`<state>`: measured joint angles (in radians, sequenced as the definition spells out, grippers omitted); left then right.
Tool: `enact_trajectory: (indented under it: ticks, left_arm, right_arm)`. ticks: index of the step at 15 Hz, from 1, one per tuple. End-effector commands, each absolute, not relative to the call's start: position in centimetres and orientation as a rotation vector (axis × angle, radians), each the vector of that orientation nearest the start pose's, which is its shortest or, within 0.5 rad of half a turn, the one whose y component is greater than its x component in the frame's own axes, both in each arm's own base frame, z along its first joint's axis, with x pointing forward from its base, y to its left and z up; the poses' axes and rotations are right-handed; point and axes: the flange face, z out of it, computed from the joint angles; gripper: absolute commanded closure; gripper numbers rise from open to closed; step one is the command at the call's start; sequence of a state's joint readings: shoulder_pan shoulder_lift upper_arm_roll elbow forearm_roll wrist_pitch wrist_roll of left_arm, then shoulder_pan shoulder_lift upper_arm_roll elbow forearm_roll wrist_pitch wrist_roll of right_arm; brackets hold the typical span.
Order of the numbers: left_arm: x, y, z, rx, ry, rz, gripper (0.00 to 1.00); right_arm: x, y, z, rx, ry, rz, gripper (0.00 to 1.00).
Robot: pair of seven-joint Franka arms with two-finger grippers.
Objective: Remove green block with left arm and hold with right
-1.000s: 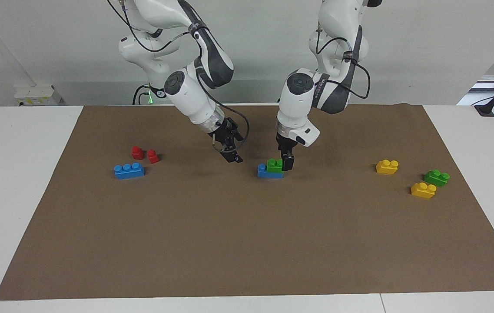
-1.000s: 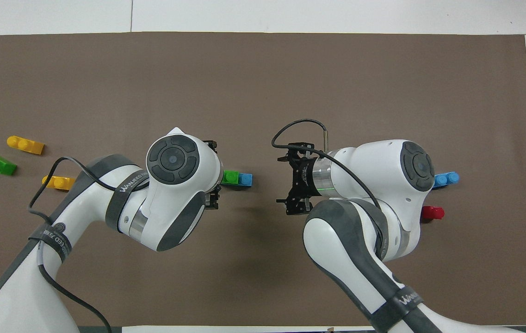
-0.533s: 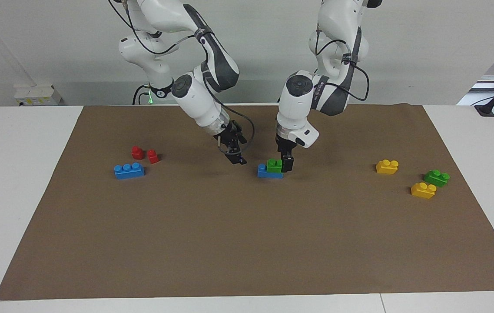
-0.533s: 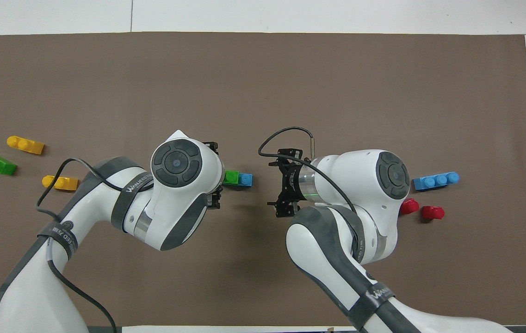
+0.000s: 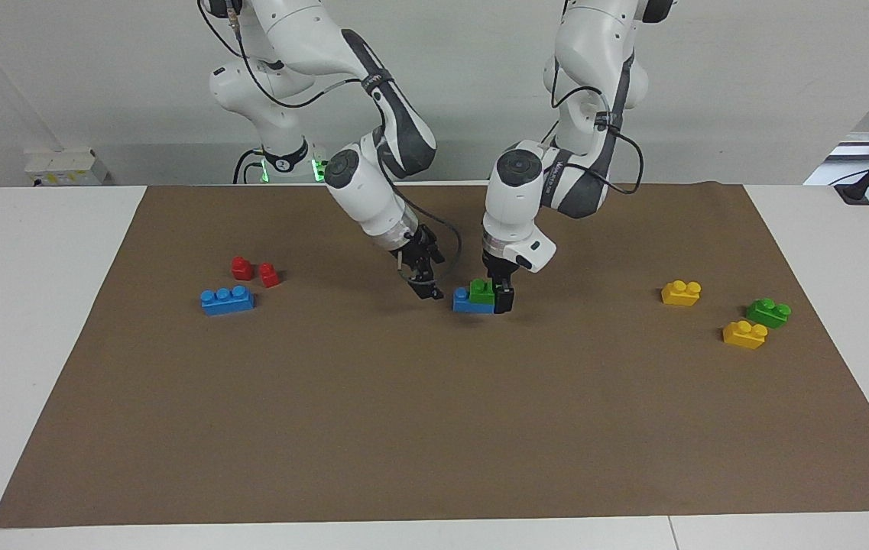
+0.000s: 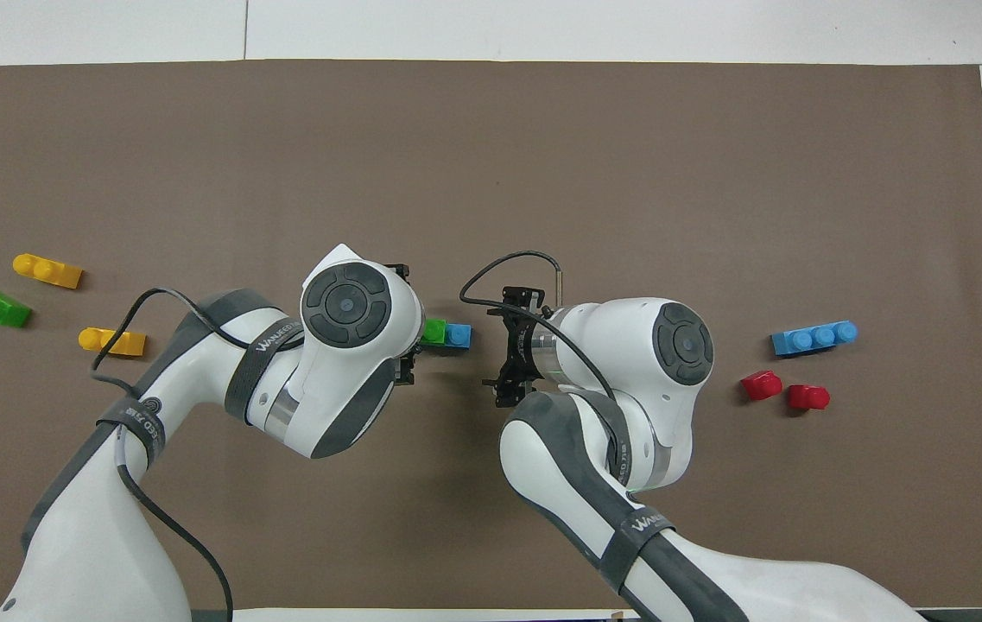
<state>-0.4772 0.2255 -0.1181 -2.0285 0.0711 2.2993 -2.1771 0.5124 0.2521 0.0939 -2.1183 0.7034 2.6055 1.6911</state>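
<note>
The left gripper [image 5: 500,296] is low at the green block [image 5: 483,290], its fingers wide and not yet closed on it. This block sits on a blue brick [image 5: 468,302] in the middle of the brown mat [image 5: 434,428]. The right gripper [image 5: 428,288], also wide, hangs just beside the blue brick. To do this step well, I think the right one should clamp the blue brick first, then the left one closes squarely and pulls straight up.
</note>
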Motion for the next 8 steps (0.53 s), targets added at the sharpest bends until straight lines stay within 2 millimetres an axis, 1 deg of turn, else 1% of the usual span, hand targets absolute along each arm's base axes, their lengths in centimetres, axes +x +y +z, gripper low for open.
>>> enact_trajectory:
  ticks: [1,3,8]
  left_arm:
    - [49.1,-33.0,34.6,-2.277,-2.21,-0.087,0.0]
    - [49.1,-33.0,34.6,-2.277,-2.21,-0.087,0.0]
    - [49.1,-33.0,34.6,-2.274,-2.213,-0.085,0.0]
  right_arm:
    - [49.3,33.7,30.7,-1.815,2.015,0.454,0.03]
    - [49.7,33.7,30.4,-1.778,2.022,0.442,0.03]
    - [49.5,34.8,29.1,-1.816,1.999,0.436,0.03]
